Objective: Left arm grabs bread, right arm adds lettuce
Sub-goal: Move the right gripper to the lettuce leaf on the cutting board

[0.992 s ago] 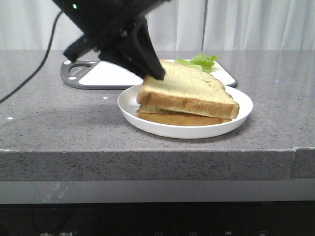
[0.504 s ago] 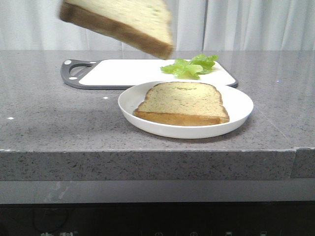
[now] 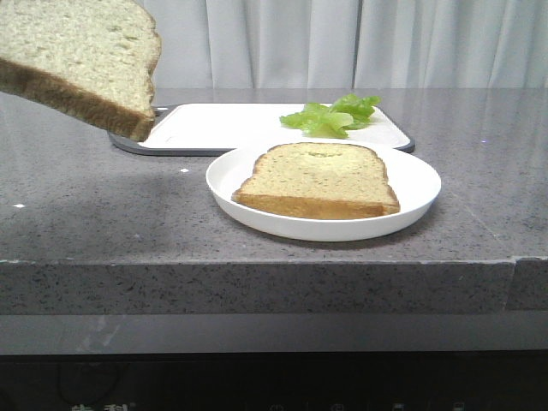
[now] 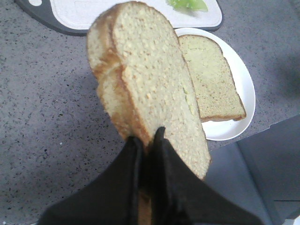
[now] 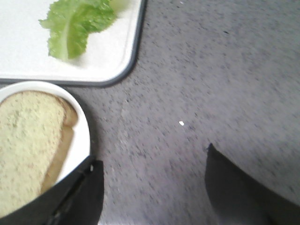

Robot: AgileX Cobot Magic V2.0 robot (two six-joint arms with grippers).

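Observation:
The thick bread slice (image 3: 81,64) hangs in the air at the upper left of the front view, close to the camera. In the left wrist view my left gripper (image 4: 146,140) is shut on the bread (image 4: 150,89) at its lower edge. A thinner, darker slice (image 3: 317,180) lies flat on the white plate (image 3: 419,184). The lettuce leaf (image 3: 330,116) lies on the white cutting board (image 3: 214,124) behind the plate. My right gripper (image 5: 150,159) is open and empty above the grey counter, beside the plate (image 5: 82,140); the lettuce (image 5: 75,23) shows further off.
The dark-rimmed cutting board (image 5: 93,61) lies at the back of the grey stone counter (image 3: 103,214). The counter's front edge runs across the lower front view. A white curtain hangs behind.
The left gripper lifted the thick bread off the plate, then carried it left and toward the camera. The thinner slice stays on the plate, now uncovered.

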